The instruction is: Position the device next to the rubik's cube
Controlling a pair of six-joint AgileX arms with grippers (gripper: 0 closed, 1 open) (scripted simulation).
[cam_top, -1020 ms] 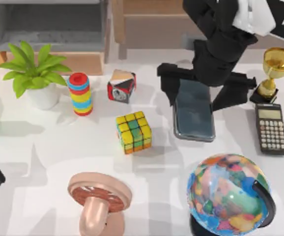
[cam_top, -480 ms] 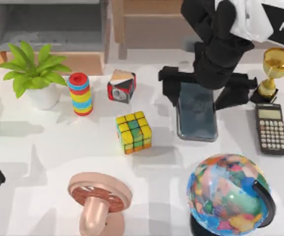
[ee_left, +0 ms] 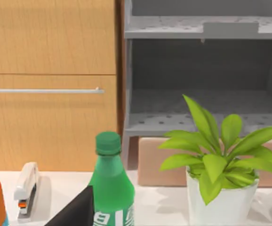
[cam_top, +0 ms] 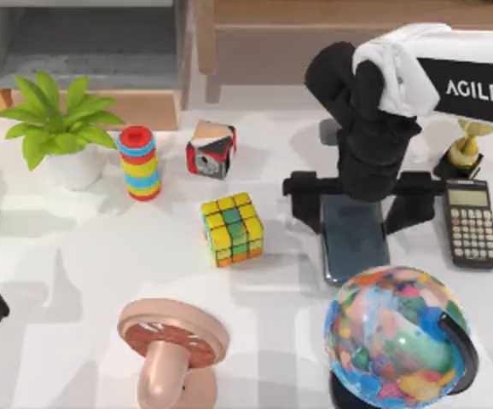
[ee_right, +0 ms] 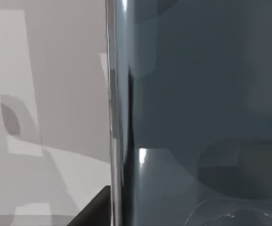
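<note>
a rendered home or office desk scene: a white table [cam_top: 76, 256] with wooden drawers [ee_left: 49, 84] and a grey shelf unit [ee_left: 202, 70] behind it, cluttered with a potted plant [cam_top: 59, 128], globe [cam_top: 396, 332], trophy [cam_top: 466, 146], calculator [cam_top: 471, 223] and stapler [ee_left: 25, 188].

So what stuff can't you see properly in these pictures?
- Top view: the flat dark glossy phone-like device has its far end under the right end effector; whether the fingers grip it is hidden.
- Top view: the gold trophy is partly behind the right arm.
- Top view: the colourful globe has its base cut off by the edge.
- Left wrist view: the green plastic bottle is cut off below.
</note>
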